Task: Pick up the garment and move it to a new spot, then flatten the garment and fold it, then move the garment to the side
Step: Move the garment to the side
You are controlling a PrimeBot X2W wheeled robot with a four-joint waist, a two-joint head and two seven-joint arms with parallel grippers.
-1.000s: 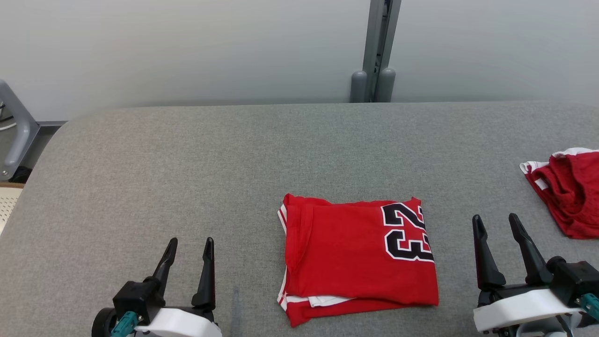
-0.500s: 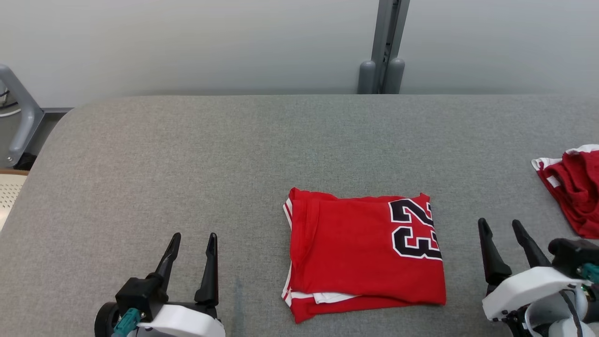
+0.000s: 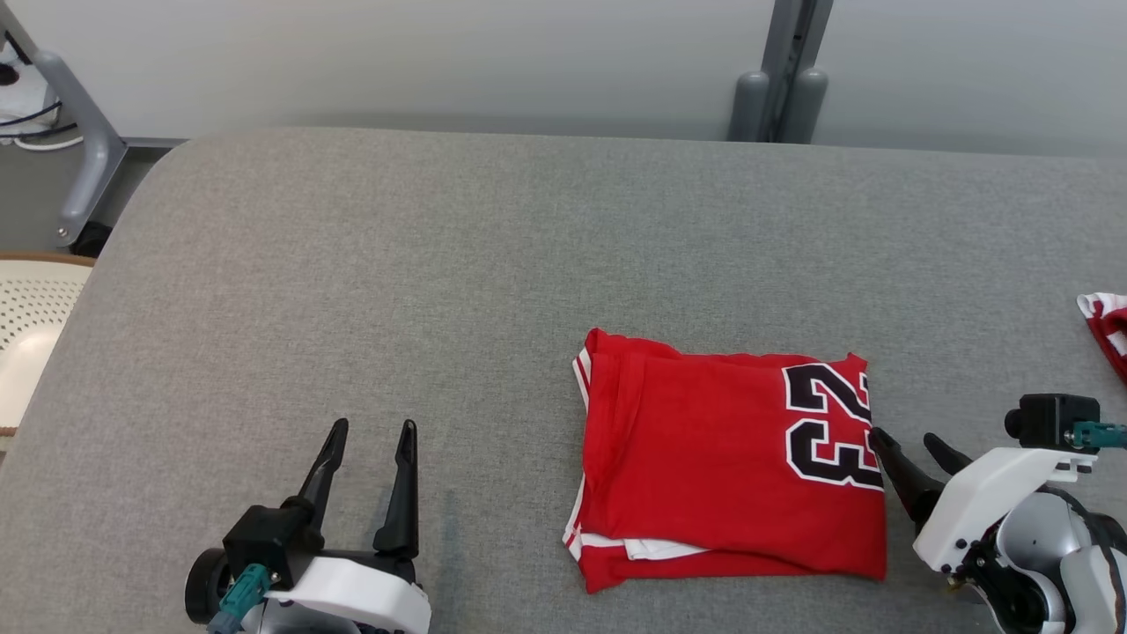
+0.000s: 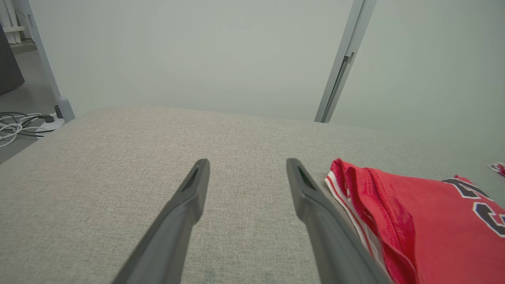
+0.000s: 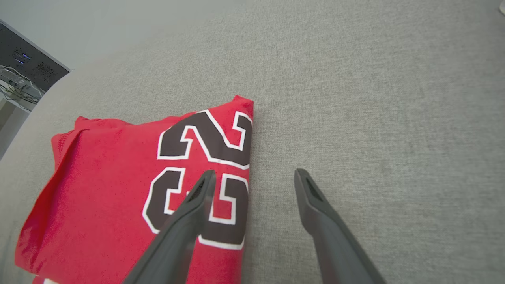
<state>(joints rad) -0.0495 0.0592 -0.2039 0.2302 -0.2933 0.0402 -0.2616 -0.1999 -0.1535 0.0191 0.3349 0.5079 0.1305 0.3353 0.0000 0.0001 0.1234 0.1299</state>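
Observation:
A red jersey (image 3: 731, 471) with a black "23" lies folded into a rectangle on the grey table (image 3: 440, 264), right of centre. In the right wrist view the jersey (image 5: 118, 185) spreads to the left, and my right gripper (image 5: 252, 175) hangs open over its right edge, one finger above the number and the other above bare table. From the head view, the right gripper (image 3: 907, 445) sits just off the jersey's right side. My left gripper (image 3: 370, 429) stands open and empty at the lower left, well clear of the cloth. Through the left wrist camera the jersey (image 4: 414, 221) lies right of the open left gripper (image 4: 246, 163).
Another red and white garment (image 3: 1108, 330) peeks in at the table's right edge. A grey post (image 3: 779, 79) stands behind the table. At the far left are a grey frame leg (image 3: 84, 150) and a cream perforated object (image 3: 26, 326).
The head camera has turned, shifting the whole scene rightward and up. My right gripper has moved in toward the jersey's right edge and tilted downward. The left gripper has kept its place.

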